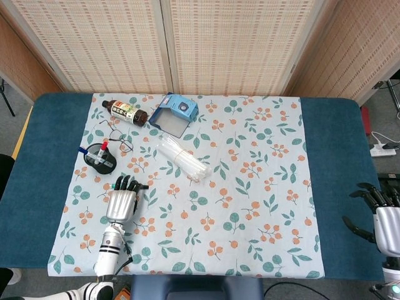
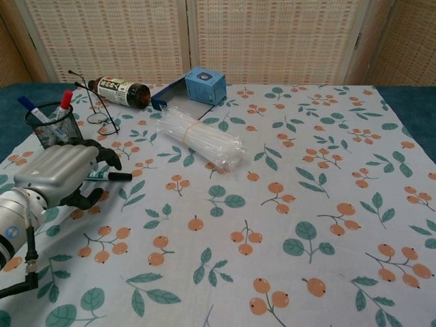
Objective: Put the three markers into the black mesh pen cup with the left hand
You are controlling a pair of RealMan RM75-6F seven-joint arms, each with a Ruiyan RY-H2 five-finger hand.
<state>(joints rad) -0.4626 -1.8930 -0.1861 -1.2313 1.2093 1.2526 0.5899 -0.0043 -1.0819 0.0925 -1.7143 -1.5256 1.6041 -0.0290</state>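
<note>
The black mesh pen cup (image 1: 100, 157) (image 2: 54, 128) stands at the left of the floral cloth, with a red-capped marker (image 2: 65, 100) and a blue-capped marker (image 2: 28, 105) upright in it. A green marker (image 2: 110, 176) lies flat on the cloth just right of the cup; its green end and its black-capped end (image 1: 142, 186) show in the head view. My left hand (image 1: 122, 201) (image 2: 63, 175) lies over the marker's left part, fingers curved down across it and thumb apart on the near side. The marker still rests on the cloth. My right hand (image 1: 382, 216) hangs at the table's right edge, fingers spread, holding nothing.
A dark bottle (image 1: 125, 112) lies on its side at the back left, with wire glasses (image 1: 117, 134) in front of it. An open blue box (image 1: 177, 112) and a bundle of clear plastic sticks (image 1: 184, 160) lie toward the middle. The blue table edge (image 1: 37, 162) borders the cloth.
</note>
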